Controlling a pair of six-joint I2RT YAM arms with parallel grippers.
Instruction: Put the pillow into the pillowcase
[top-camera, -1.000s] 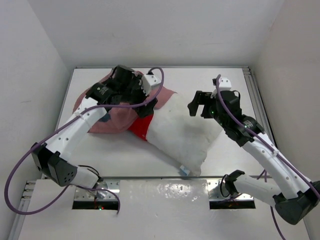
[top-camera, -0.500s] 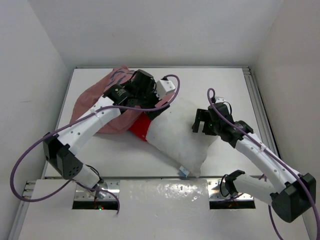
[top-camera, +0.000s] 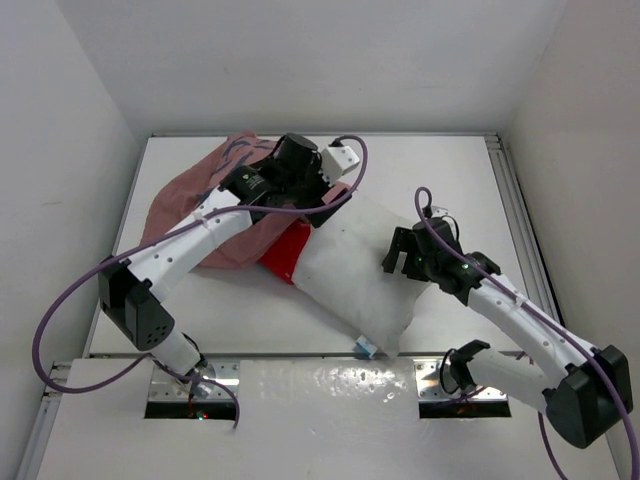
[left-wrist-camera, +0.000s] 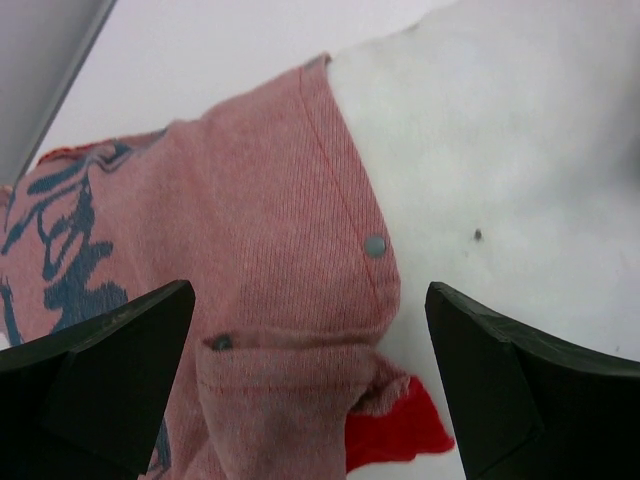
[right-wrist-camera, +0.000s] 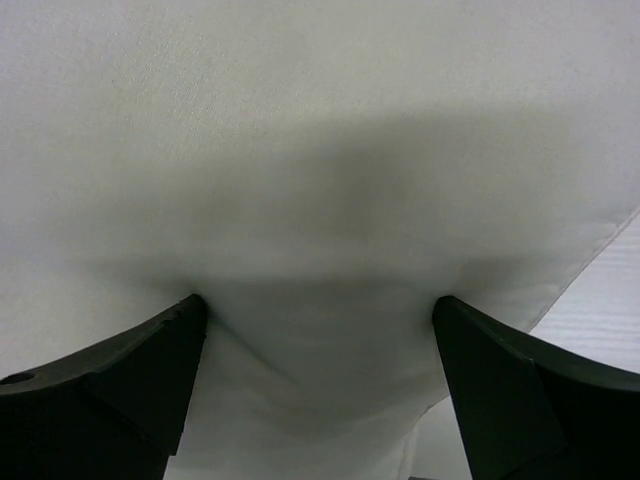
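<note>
The white pillow (top-camera: 350, 275) lies slantwise mid-table, its small blue-and-white tag (top-camera: 365, 347) at the near corner. Its far left end meets the pillowcase (top-camera: 190, 215), which lies crumpled with the pinkish inside out and a red flap (top-camera: 285, 250) showing. My left gripper (top-camera: 308, 205) hangs open over that junction. In the left wrist view the pink hem with snap studs (left-wrist-camera: 300, 290) lies between the fingers (left-wrist-camera: 110, 370), touching neither, beside the pillow (left-wrist-camera: 500, 150). My right gripper (top-camera: 398, 255) is open and pressed into the pillow's right edge, where fabric (right-wrist-camera: 320, 200) bulges between its fingertips (right-wrist-camera: 130, 370).
The white table (top-camera: 450, 170) is walled at the back and both sides. A metal rail (top-camera: 510, 200) runs along its right edge. Both arm bases and purple cables sit at the near edge. A strip of table (right-wrist-camera: 600, 310) shows beyond the pillow's edge in the right wrist view.
My left gripper has opened fully and swung right, from over the pillowcase to its meeting with the pillow. My right gripper has come down and nearer, onto the pillow's right edge.
</note>
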